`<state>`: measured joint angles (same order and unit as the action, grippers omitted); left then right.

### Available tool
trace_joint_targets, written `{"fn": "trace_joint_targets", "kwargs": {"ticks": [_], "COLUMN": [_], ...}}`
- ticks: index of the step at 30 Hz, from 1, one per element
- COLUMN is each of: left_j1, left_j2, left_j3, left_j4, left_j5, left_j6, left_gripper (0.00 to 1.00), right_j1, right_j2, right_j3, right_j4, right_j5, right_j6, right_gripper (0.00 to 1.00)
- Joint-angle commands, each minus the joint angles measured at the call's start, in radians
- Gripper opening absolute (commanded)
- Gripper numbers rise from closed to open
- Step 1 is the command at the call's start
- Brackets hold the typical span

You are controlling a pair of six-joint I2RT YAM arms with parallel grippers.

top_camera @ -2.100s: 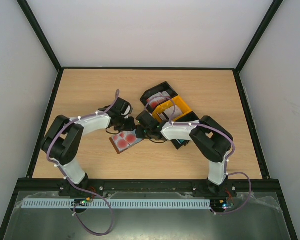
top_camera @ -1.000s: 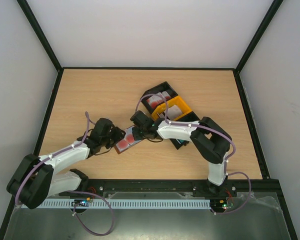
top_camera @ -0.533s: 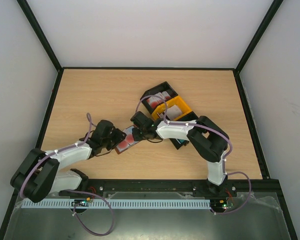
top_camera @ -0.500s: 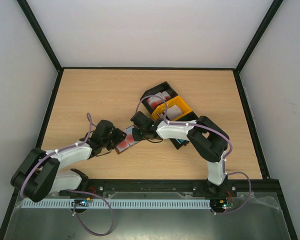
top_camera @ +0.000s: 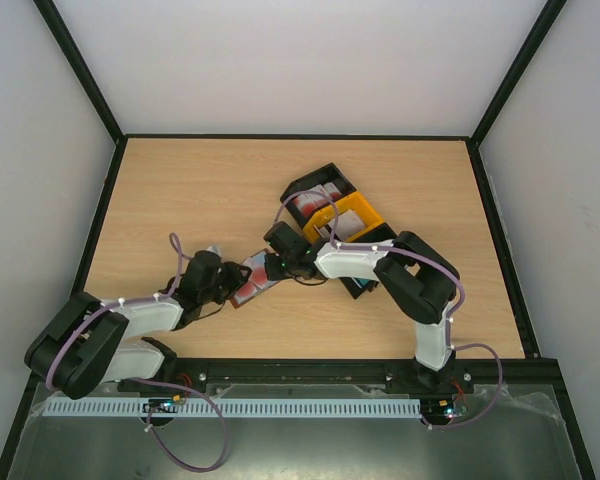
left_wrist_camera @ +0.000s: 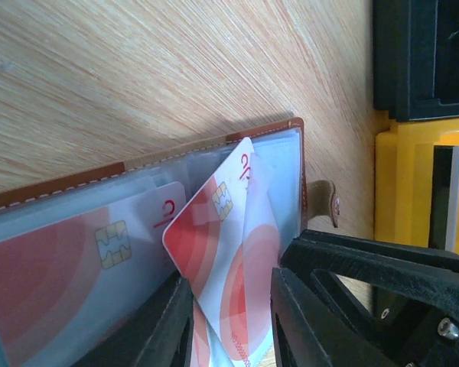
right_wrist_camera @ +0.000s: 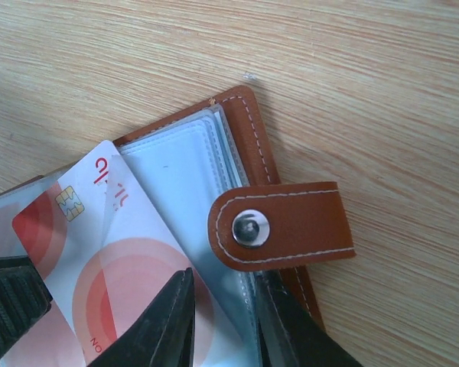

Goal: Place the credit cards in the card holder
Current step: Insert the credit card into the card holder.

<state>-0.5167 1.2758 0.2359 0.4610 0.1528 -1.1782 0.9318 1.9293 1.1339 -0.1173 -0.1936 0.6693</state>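
The brown leather card holder (top_camera: 248,284) lies open on the table between my two grippers. Its clear sleeves face up, and its snap tab (right_wrist_camera: 291,225) sticks out to the side. My left gripper (left_wrist_camera: 229,329) is closing on a red-and-white credit card (left_wrist_camera: 229,252). The card is tilted, with its far corner inside a clear sleeve by the holder's stitched edge (left_wrist_camera: 99,177). A second red-and-white card (left_wrist_camera: 61,267) sits in a sleeve beside it. My right gripper (right_wrist_camera: 218,321) is shut on the sleeve pages just below the tab. The tilted card (right_wrist_camera: 99,252) shows to its left.
The black-and-yellow bin tray (top_camera: 355,212) stands just behind and right of the holder, with more cards (top_camera: 315,200) in its far compartment. Its yellow wall (left_wrist_camera: 405,191) is close to the holder's tab end. Bare wood table (top_camera: 180,190) lies to the left and back.
My left arm swung from behind the holder to its near left side and brought the card to the sleeves. In the last half second it shifted slightly. My right gripper has stayed on the holder.
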Motion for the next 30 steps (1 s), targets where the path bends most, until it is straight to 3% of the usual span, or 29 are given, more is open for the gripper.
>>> {"fn": "trace_joint_targets", "kwargs": {"ticks": [1, 9, 21, 23, 30], "left_j1": [-0.002, -0.002, -0.002, 0.000, 0.017], "left_j2": [-0.022, -0.015, 0.021, 0.023, -0.002], "left_j3": [-0.020, -0.031, -0.042, -0.044, -0.059], "left_j4": [0.098, 0.196, 0.193, 0.188, 0.132], "left_j5": [-0.010, 0.017, 0.006, 0.007, 0.049], "left_j6": [0.047, 0.068, 0.095, 0.108, 0.157], "left_gripper": [0.29, 0.26, 0.03, 0.02, 0.02], "right_j1": [0.000, -0.008, -0.015, -0.018, -0.036], "right_j2": [0.040, 0.043, 0.044, 0.043, 0.022], "right_j3": [-0.049, -0.059, -0.051, -0.051, -0.073], "right_j4": [-0.030, -0.003, -0.008, -0.009, 0.016], "right_j5": [-0.046, -0.075, -0.064, -0.060, -0.054], "right_j6": [0.027, 0.038, 0.041, 0.045, 0.076], "right_gripper": [0.22, 0.21, 0.21, 0.22, 0.40]}}
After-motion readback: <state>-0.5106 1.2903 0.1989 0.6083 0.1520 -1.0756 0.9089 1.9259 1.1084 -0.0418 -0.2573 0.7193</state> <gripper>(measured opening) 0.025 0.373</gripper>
